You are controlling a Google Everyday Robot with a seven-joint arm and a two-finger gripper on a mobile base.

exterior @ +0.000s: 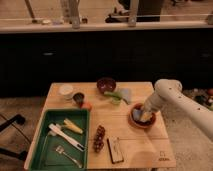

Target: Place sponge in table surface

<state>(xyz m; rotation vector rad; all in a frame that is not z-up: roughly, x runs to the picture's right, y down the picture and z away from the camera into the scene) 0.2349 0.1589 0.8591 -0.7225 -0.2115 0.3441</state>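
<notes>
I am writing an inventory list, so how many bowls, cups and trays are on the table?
Bowls: 2 (dark red bowl, orange bowl)
Cups: 2 (white cup, dark cup)
Trays: 1 (green tray)
Total: 5
The gripper is down inside the orange bowl, at the blue sponge.
</notes>
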